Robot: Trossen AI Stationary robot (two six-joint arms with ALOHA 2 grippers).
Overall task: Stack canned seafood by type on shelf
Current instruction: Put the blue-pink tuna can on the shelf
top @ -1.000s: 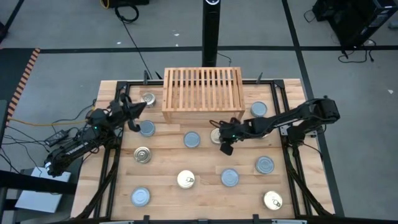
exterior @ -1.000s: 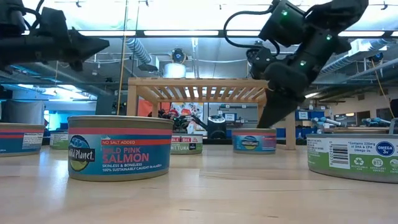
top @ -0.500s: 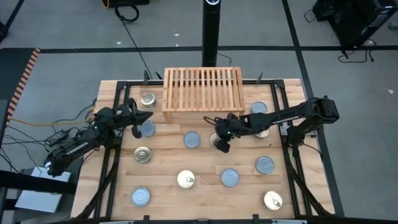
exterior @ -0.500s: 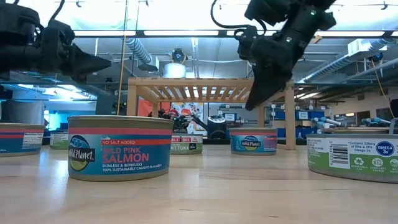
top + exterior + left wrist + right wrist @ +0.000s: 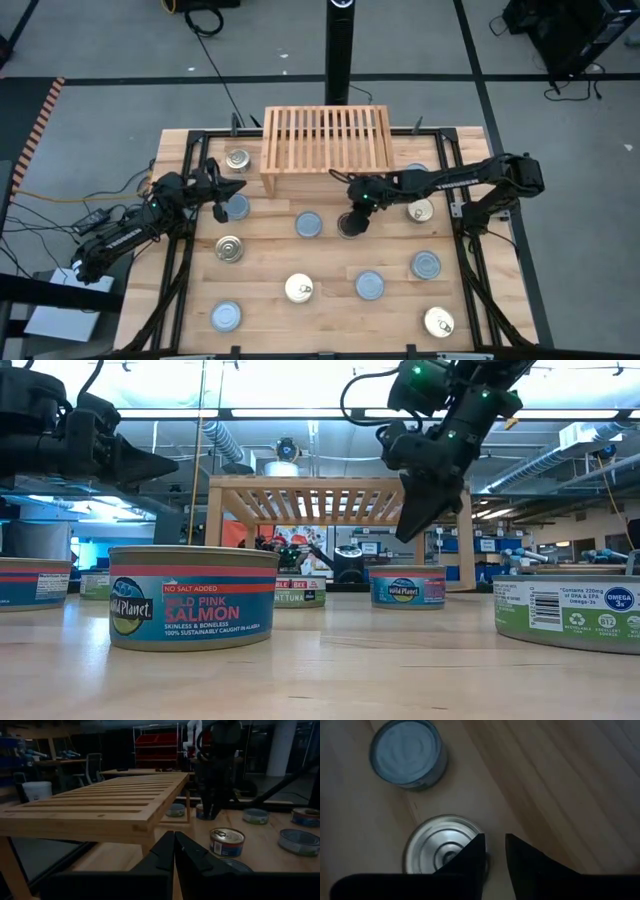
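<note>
The wooden shelf [image 5: 326,143] stands at the far middle of the table [image 5: 330,305], its slatted top bare, and the tins lie scattered on the tabletop around and in front of it.

The right gripper [image 5: 356,222] reaches in from the right and hangs just in front of the shelf's near right corner, pointing down over a silver-lidded tin [image 5: 445,847]. In the right wrist view its fingers [image 5: 472,857] stand slightly apart with a narrow gap between them, holding nothing — one tip overlaps the tin's rim, though contact cannot be judged. A blue-lidded tin [image 5: 309,224] sits just to the left of that spot, and a gold-lidded tin [image 5: 421,210] lies to the right under the arm.

The left gripper [image 5: 228,190] hovers near the shelf's near left corner, above a blue-lidded tin at the left [image 5: 237,207]. Its fingers [image 5: 172,851] are pressed together and empty. Another gold-lidded tin [image 5: 238,159] rests just left of the shelf.

Nearer the front, more tins are spread well apart — one with a gold lid [image 5: 299,289] near the middle, a blue one [image 5: 370,285] to its right, and a blue one [image 5: 226,317] at the near left.
</note>
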